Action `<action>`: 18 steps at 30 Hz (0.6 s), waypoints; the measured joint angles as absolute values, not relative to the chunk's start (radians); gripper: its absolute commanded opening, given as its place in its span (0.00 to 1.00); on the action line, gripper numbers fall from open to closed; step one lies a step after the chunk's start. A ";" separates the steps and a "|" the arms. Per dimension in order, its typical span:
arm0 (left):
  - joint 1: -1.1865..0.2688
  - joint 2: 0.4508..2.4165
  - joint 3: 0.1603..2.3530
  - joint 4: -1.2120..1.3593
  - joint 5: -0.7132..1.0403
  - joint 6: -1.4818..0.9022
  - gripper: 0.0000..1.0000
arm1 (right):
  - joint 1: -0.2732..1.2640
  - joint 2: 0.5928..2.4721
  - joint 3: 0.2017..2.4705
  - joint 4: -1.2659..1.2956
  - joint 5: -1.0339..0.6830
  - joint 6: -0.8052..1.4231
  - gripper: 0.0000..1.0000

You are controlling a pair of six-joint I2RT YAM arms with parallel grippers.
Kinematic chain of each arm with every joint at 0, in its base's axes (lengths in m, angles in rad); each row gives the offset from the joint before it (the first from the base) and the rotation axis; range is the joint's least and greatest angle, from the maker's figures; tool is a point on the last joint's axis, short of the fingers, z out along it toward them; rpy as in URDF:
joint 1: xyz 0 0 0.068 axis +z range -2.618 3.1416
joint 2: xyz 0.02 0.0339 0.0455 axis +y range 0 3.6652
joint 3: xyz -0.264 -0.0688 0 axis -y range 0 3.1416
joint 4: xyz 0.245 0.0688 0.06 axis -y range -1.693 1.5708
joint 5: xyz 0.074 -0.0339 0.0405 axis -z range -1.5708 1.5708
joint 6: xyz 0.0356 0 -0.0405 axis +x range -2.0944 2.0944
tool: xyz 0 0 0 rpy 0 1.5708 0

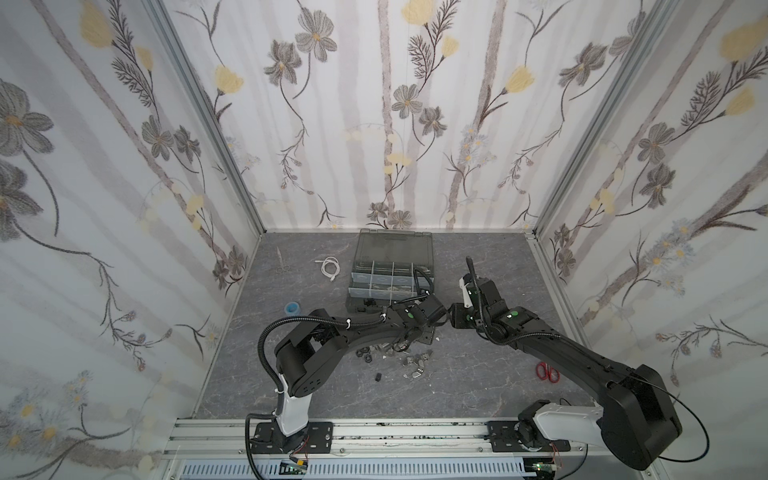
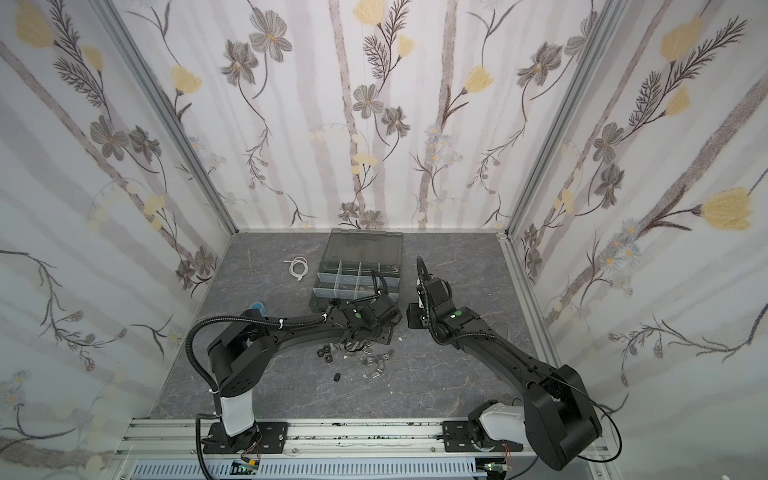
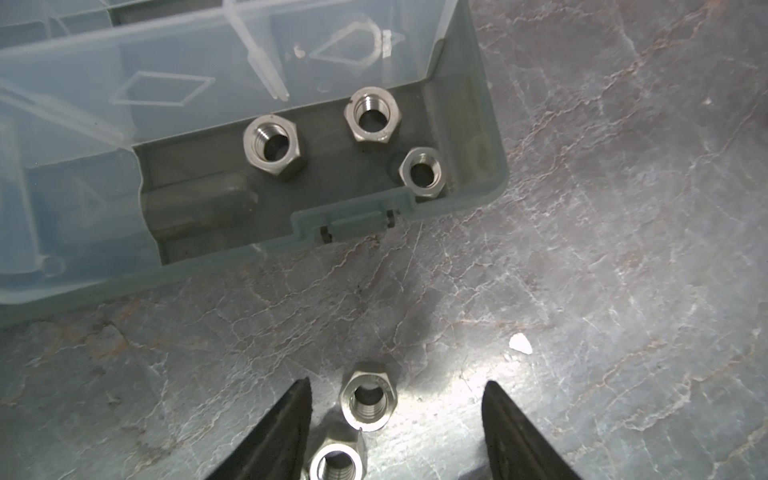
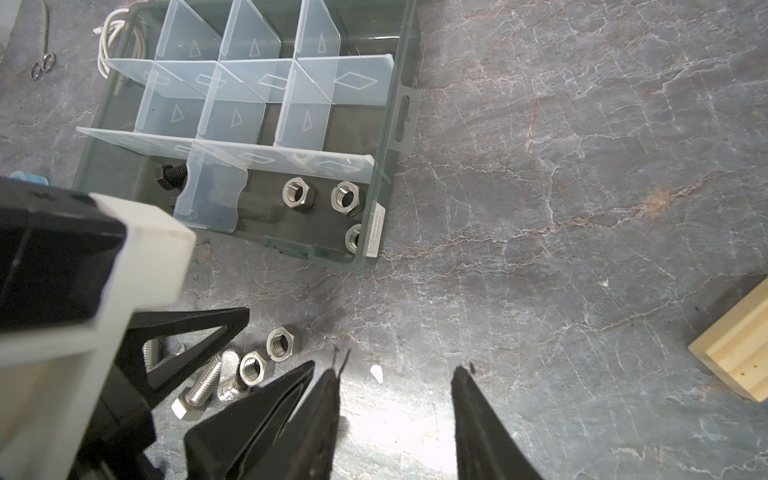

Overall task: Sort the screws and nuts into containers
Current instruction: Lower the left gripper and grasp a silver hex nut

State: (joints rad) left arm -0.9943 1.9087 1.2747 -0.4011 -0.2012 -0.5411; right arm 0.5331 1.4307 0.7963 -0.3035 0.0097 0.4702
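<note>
1. Left wrist view: your left gripper (image 3: 398, 382) hangs low over the table (image 3: 623, 249), jaws spread either side of one silver hex nut (image 3: 368, 401). Nothing is clamped: one finger stands just beside the nut, the other clear of it.
2. You see a second nut (image 3: 336, 461) just beside the first, partly cut off by the frame.
3. Organizer case (image 1: 395, 245) sits midway along the table's back edge, lid open.
4. Its front right corner compartment (image 3: 332, 178) holds three silver nuts (image 3: 272, 151), lying flat and apart from each other.
5. Next compartment along the same front wall holds a black bolt (image 4: 170, 176), half hidden by a divider.
6. Right wrist view: your right gripper (image 4: 399, 370) grips nothing. Its jaws are parted over bare table, with a white speck (image 4: 376, 372) between them.
7. A silver bolt (image 4: 199, 390) lies on the table, close by the left gripper's fingers.
8. Loose pile (image 1: 415, 361) of nuts lies near the table's middle, in front of the case.
9. Red scissors (image 1: 547, 371) lie near the table's right edge.
</note>
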 measured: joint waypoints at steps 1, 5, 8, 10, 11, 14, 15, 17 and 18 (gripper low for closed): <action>-0.994 1.914 1.275 -0.404 -0.202 -0.541 0.63 | 0.532 1.430 0.794 -0.303 0.006 0.470 0.45; -0.995 1.928 1.274 -0.413 -0.208 -0.541 0.59 | 0.524 1.427 0.789 -0.302 0.006 0.470 0.45; -0.997 1.935 1.275 -0.417 -0.209 -0.533 0.55 | 0.523 1.427 0.787 -0.297 0.006 0.470 0.45; -0.999 1.937 1.276 -0.416 -0.209 -0.527 0.53 | 0.522 1.426 0.784 -0.295 0.006 0.470 0.45; -0.999 1.937 1.276 -0.417 -0.209 -0.526 0.52 | 0.522 1.425 0.781 -0.295 0.006 0.470 0.45; -1.000 1.938 1.276 -0.417 -0.209 -0.520 0.48 | 0.517 1.422 0.773 -0.291 0.006 0.471 0.45; -1.000 1.940 1.276 -0.416 -0.209 -0.516 0.48 | 0.517 1.421 0.770 -0.289 0.006 0.471 0.45; -1.000 1.944 1.276 -0.417 -0.209 -0.511 0.47 | 0.515 1.421 0.767 -0.287 0.006 0.471 0.45; -1.000 1.946 1.276 -0.418 -0.209 -0.505 0.47 | 0.514 1.421 0.766 -0.287 0.006 0.471 0.45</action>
State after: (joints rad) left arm -0.9997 1.9457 1.2758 -0.4179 -0.2089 -0.5049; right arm 0.5144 1.4212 0.7662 -0.2874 0.0055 0.4706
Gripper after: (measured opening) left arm 0.477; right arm 0.452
